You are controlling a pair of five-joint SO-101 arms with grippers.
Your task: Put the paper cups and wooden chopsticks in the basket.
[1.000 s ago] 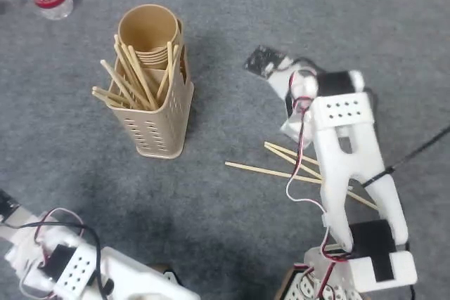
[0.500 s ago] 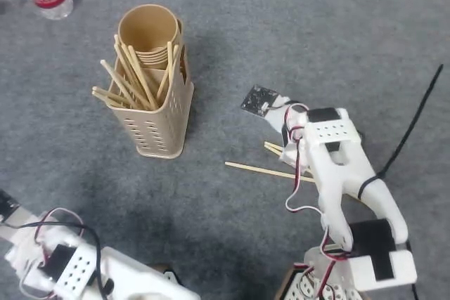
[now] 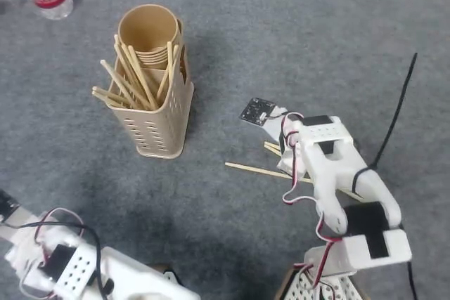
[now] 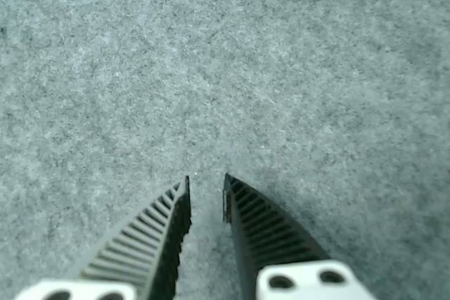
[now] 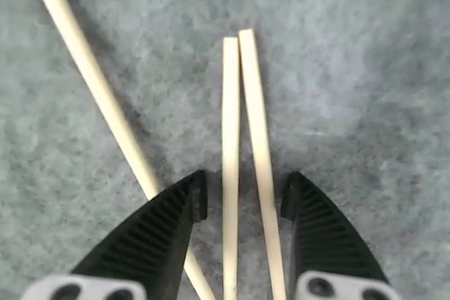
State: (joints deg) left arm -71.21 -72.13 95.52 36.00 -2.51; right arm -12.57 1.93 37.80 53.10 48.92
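From above, you see the basket upright at the left of the grey mat, holding stacked paper cups and a bundle of chopsticks, while the right arm covers most of the loose sticks beside it. Your right wrist camera looks under that arm: the right gripper is spread and straddles a pair of wooden chopsticks lying side by side, with a third chopstick slanting past one finger. The left gripper hangs over bare mat, its fingers a narrow gap apart, gripping nothing.
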